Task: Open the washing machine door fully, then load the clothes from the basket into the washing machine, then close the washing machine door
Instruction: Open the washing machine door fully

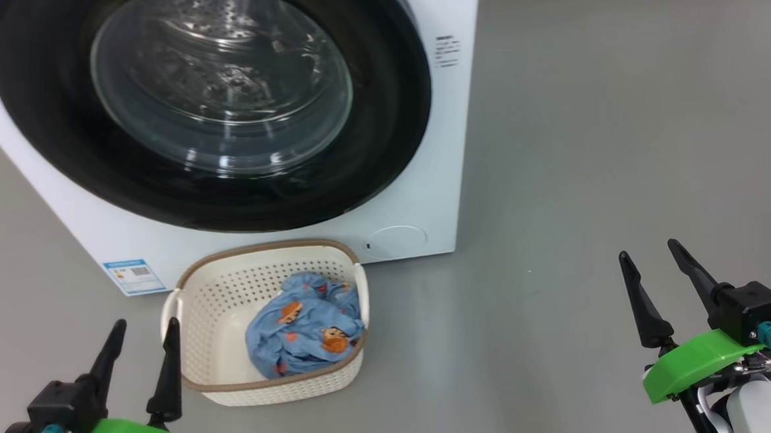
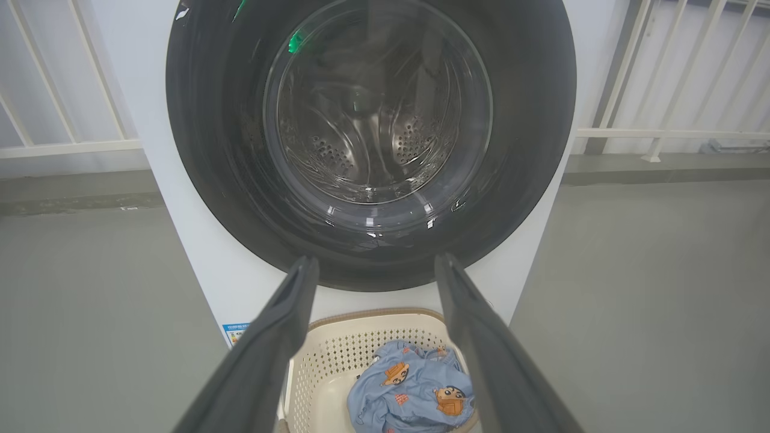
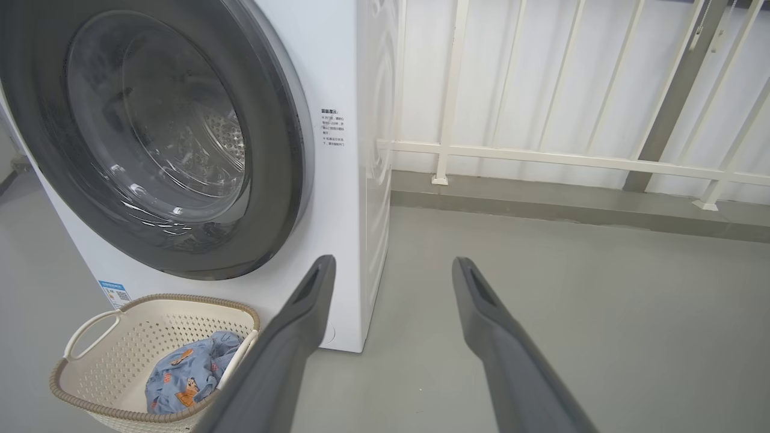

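Note:
The white washing machine (image 1: pixel 437 194) stands ahead with its round black-rimmed door (image 1: pixel 215 106) shut against the front. On the floor before it sits the cream basket (image 1: pixel 219 311), holding the light blue clothes (image 1: pixel 305 326) as a small bundle. My left gripper (image 1: pixel 144 331) is open just left of the basket, empty. My right gripper (image 1: pixel 651 255) is open far to the right over bare floor, empty. In the left wrist view the door (image 2: pixel 373 144), basket (image 2: pixel 337 361) and clothes (image 2: pixel 415 397) lie ahead between the fingers. The right wrist view shows the door (image 3: pixel 156 138) and basket (image 3: pixel 120 349) at its left.
A blue label sticker (image 1: pixel 132 274) and a round flap (image 1: pixel 396 240) mark the machine's lower front. Grey floor (image 1: pixel 587 166) stretches to the right of the machine. A white railing (image 3: pixel 541 156) and a raised kerb run behind it.

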{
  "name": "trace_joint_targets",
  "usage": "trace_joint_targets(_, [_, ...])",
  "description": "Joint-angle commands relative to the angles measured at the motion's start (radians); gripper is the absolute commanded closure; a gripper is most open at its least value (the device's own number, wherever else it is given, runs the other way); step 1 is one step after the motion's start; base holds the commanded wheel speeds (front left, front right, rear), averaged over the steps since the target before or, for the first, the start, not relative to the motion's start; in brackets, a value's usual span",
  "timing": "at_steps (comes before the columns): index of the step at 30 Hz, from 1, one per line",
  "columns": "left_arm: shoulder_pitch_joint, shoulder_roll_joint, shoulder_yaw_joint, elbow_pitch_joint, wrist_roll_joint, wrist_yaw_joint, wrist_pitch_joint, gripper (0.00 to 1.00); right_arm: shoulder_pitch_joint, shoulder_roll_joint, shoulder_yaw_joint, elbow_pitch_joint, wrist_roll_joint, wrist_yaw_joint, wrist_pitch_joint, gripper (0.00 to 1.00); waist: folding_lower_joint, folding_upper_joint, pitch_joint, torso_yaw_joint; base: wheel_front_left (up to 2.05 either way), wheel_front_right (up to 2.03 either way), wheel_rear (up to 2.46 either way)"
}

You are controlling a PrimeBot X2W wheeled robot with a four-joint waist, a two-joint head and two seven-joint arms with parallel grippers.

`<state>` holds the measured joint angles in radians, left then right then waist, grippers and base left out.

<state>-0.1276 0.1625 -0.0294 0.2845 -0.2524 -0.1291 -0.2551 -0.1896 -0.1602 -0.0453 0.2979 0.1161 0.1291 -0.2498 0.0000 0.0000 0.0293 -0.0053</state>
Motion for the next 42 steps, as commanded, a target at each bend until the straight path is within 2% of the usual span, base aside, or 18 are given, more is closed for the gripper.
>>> trace_joint_targets(1, [-0.050,0.021,0.039,-0.028,0.001,-0.002,-0.007,0.00,-0.024,-0.003,0.020,-0.030,-0.008,0.002,-0.012,0.00,0.0000,0.0000,0.001,0.000,0.61,0.61,-1.22])
trace_joint_targets(16, [-0.030,-0.002,0.057,-0.059,0.051,-0.002,-0.007,0.00,-0.028,-0.001,0.018,-0.036,-0.005,0.002,-0.012,0.00,0.0000,0.0000,0.003,0.001,0.14,0.14,-0.28])
trace_joint_targets(32, [-0.020,-0.015,0.066,-0.070,0.059,-0.002,-0.007,0.00,-0.033,0.003,0.009,-0.038,0.006,0.002,-0.012,0.00,0.0000,0.0000,0.007,0.008,0.00,0.00,0.00])
trace_joint_targets(42, [-0.003,-0.016,0.058,-0.079,0.050,-0.002,-0.007,0.00,-0.097,0.018,-0.011,-0.048,0.108,0.002,-0.012,0.00,0.0000,0.0000,0.018,0.013,0.00,0.00,0.00])
